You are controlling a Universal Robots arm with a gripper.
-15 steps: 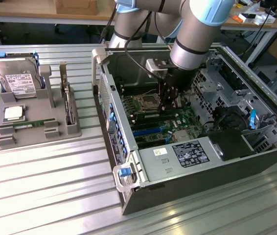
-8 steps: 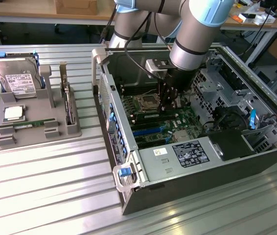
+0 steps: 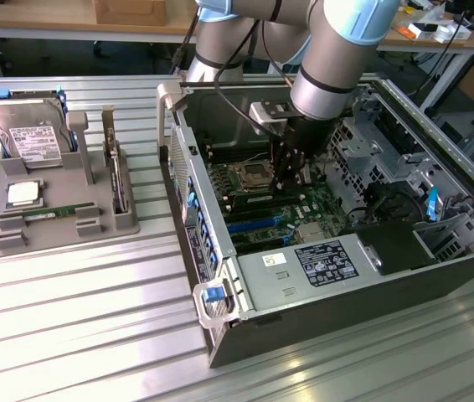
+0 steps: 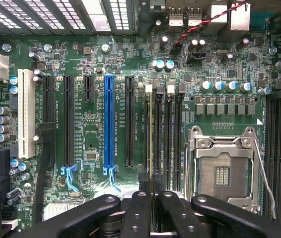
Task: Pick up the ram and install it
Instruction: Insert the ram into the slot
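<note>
Inside the case [image 3: 438, 276], one arm [image 3: 337, 59] is reaching straight down over the board [image 4: 91, 74] — its gripper [image 4: 152, 198] is pinching nearly closed on one ram [image 4: 151, 139], standing edge-on in a slot beside the socket [image 4: 222, 168].

The claw [image 4: 152, 208] sits low inside the computer case [image 3: 220, 335]. Metal walls stand close around it. Above it is open room.
</note>
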